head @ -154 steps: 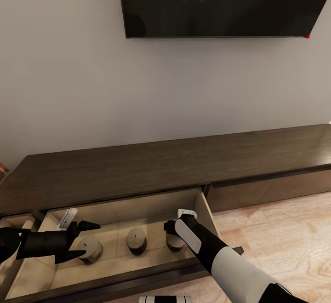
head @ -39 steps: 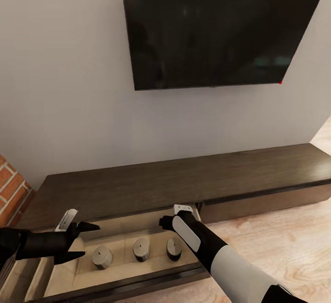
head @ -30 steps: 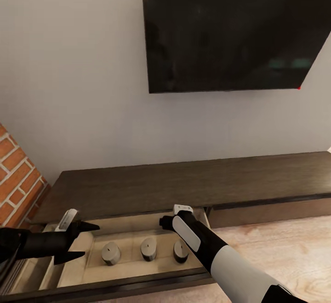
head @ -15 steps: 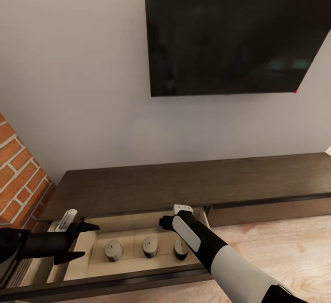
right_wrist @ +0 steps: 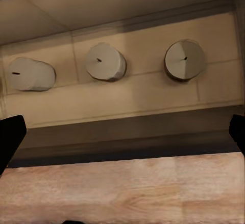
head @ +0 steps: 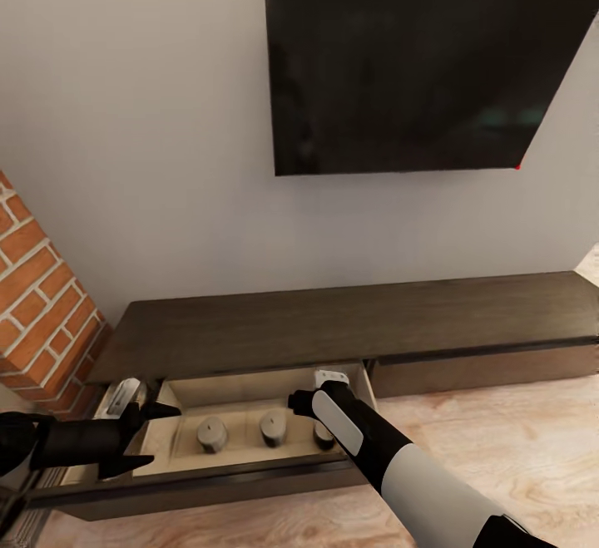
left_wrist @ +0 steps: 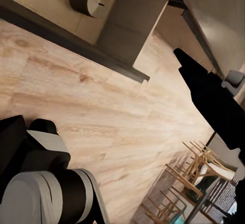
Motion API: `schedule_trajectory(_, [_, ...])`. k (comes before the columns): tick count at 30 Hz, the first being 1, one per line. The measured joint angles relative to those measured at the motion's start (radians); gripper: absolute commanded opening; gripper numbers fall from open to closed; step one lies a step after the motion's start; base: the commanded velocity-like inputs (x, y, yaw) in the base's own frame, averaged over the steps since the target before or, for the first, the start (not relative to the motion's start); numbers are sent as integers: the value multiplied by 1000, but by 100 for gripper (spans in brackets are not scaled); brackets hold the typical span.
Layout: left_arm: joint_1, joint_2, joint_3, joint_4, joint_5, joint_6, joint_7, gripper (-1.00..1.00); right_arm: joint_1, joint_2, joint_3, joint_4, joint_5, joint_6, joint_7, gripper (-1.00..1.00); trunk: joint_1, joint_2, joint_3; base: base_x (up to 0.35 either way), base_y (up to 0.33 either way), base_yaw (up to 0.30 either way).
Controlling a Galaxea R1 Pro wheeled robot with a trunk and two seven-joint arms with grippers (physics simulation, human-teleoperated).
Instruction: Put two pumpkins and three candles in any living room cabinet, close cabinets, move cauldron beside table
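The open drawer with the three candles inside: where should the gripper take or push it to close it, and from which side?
Judging by its flat, handleless shape, press on the drawer's dark front panel, from the room side, near the middle so it slides straight. The three candles stand clear behind it.

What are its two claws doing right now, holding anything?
Left gripper: open, holding nothing.
Right gripper: open, empty, above the candles.

Large flat black television screen (head: 416, 66), mounted on a plain pale grey wall (head: 150, 157). Red-orange brick pillar (head: 37, 307) at the wall's left end. Light woodgrain plank floor (head: 499, 440). Pale wooden slatted chairs (left_wrist: 196, 170), seen across the floor.
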Motion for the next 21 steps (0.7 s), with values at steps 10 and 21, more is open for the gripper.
schedule_trajectory(10, [0,-7,0,-11,0,-4,1,100,0,0,0,0,0,0,1,100,-39,70,31,-216,0,0])
schedule_trajectory(21, [-2,-10,0,-18,0,-6,5,100,0,0,0,0,0,0,1,100,-81,147,66,-241,0,0])
